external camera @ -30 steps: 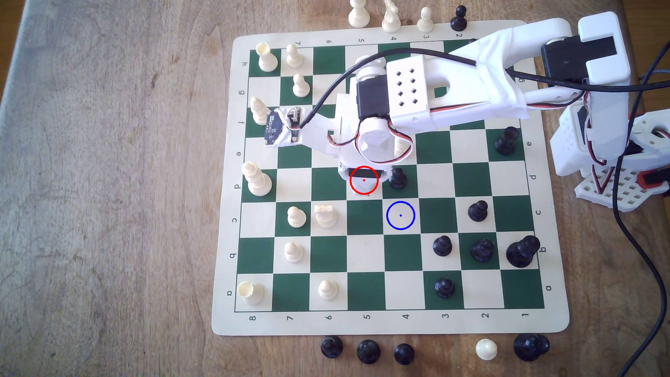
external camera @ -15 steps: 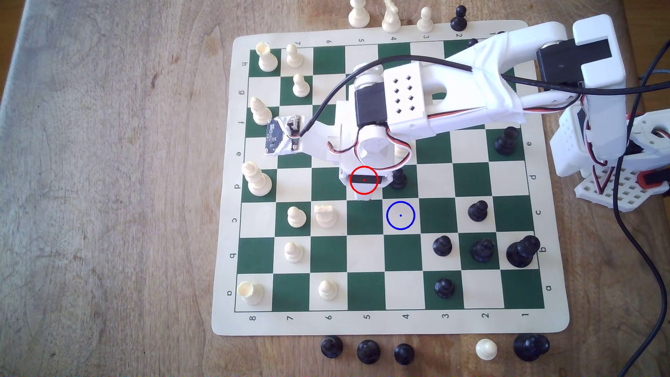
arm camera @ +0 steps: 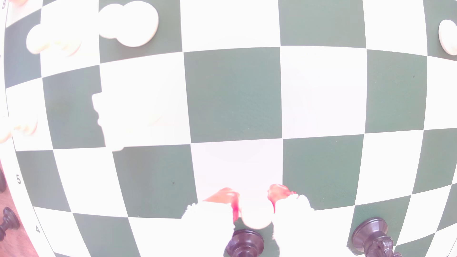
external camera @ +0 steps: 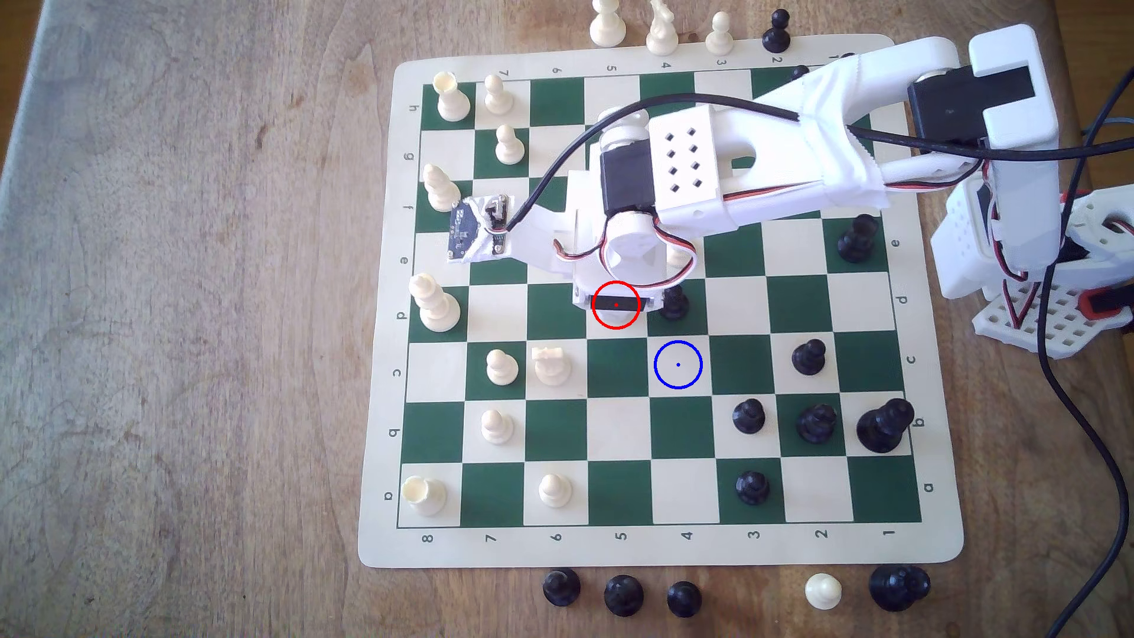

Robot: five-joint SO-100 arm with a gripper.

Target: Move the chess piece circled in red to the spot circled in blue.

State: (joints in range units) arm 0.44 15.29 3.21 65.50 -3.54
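My gripper (external camera: 617, 314) hangs over the red-ringed cream square, and the wrist covers the cream pawn in the exterior view. In the wrist view the pawn's round head (arm camera: 256, 217) sits between the two red-padded fingertips (arm camera: 223, 196), which press on both sides of it, so my gripper (arm camera: 252, 197) is shut on it. The blue-ringed cream square (external camera: 678, 364) with its centre dot lies bare, one square diagonally toward the exterior view's lower right.
A black pawn (external camera: 673, 303) (arm camera: 244, 243) stands right beside the gripper on the exterior view's right. A cream knight (external camera: 550, 365) and pawn (external camera: 502, 367) stand to the left of the blue ring. More black pieces (external camera: 809, 357) stand at the right.
Since one second ago the arm and wrist have shifted slightly down over the red ring. Over the last half second almost nothing has moved.
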